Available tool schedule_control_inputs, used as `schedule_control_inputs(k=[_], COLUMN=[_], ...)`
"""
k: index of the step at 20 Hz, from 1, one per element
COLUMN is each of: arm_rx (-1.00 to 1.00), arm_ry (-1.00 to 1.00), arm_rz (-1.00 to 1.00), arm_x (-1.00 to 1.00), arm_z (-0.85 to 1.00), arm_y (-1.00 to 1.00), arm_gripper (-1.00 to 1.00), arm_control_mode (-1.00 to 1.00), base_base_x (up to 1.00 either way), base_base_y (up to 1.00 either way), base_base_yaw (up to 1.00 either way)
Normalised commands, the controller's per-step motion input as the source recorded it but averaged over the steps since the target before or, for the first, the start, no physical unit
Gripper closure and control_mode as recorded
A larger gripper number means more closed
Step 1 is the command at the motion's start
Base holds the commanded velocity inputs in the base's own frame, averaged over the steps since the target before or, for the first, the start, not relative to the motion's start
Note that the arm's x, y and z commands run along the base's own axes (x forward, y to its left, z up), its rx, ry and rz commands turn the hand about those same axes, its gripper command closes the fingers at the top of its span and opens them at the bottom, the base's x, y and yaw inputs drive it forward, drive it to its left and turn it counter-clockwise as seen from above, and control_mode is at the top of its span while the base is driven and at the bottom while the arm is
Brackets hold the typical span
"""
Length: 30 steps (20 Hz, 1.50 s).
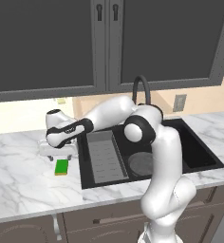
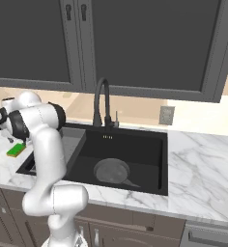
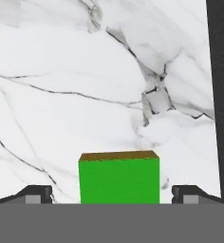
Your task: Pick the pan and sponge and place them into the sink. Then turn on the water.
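The tool (image 3: 112, 194) hangs released, its two tips spread wide at the bottom of the hand view with the green sponge (image 3: 119, 178) between them, untouched on either side. In the left base view the sponge (image 1: 61, 167) lies on the marble counter (image 1: 23, 185) at left centre, just beside the sink (image 1: 199, 152). The pan (image 2: 112, 171) rests on the sink floor at the middle of the right base view, below the faucet (image 2: 101, 103). A ribbed tray (image 1: 103, 156) fills the basin's left part.
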Motion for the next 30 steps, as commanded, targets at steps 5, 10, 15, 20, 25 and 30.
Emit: schedule_control_inputs(k=[5,10,15,20,25,30], arm_rx=[0.00,0.00,0.00,0.00,0.00,0.00], arm_ry=[0.00,0.00,0.00,0.00,-0.01,-0.06], arm_rz=[0.00,0.00,0.00,0.00,0.00,0.00], arm_x=[0.00,0.00,0.00,0.00,0.00,-0.03], arm_z=[-0.21,-0.21,-0.20,-0.23,-0.47,-0.75], arm_y=[0.04,0.07,0.07,0.05,0.04,0.01], arm_gripper=[-1.00,-1.00,-1.00,-1.00,-1.00,-1.00], arm_control_mode=[-1.00,-1.00,-1.00,-1.00,-1.00,-1.00], base_base_x=[0.00,0.00,0.00,0.00,0.00,0.00], base_base_y=[0.00,0.00,0.00,0.00,0.00,0.00], base_base_yaw=[0.00,0.00,0.00,0.00,0.00,0.00])
